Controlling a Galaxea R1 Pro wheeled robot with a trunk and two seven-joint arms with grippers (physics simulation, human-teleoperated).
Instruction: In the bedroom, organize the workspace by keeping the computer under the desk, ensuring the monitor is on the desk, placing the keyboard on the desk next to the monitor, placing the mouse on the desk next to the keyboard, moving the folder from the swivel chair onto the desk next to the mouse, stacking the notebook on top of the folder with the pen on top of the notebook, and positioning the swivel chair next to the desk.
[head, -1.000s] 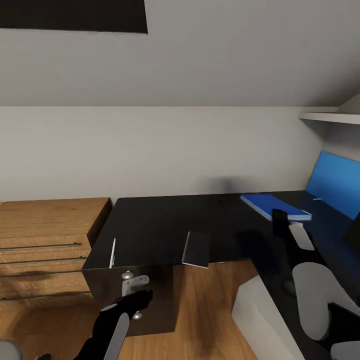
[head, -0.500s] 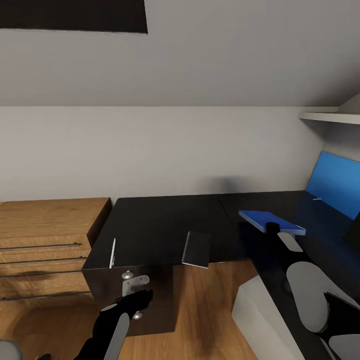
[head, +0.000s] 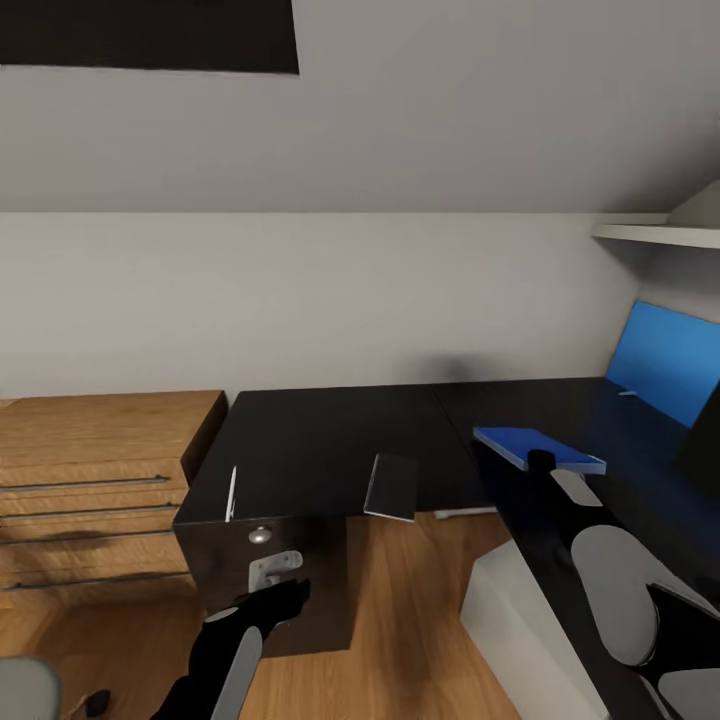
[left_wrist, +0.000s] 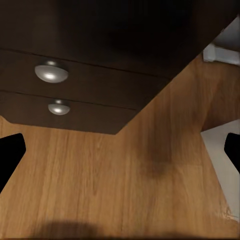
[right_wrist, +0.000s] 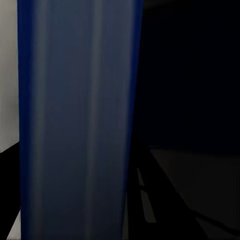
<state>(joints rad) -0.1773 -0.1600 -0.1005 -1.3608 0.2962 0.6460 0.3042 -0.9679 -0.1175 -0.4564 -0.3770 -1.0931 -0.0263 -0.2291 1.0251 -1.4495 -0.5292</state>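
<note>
Now right end effector (head: 541, 460) clenched on folder (head: 536, 449) above bench (head: 330, 445); best lowered flat, released only once resting.

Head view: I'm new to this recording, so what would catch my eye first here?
The flat bright blue folder stands out, held at the right gripper over the right wing of the black L-shaped desk. Next, the thin dark grey notebook juts over the desk's front edge, with the thin white pen near the front left corner. A light wooden dresser stands left of the desk.
</note>
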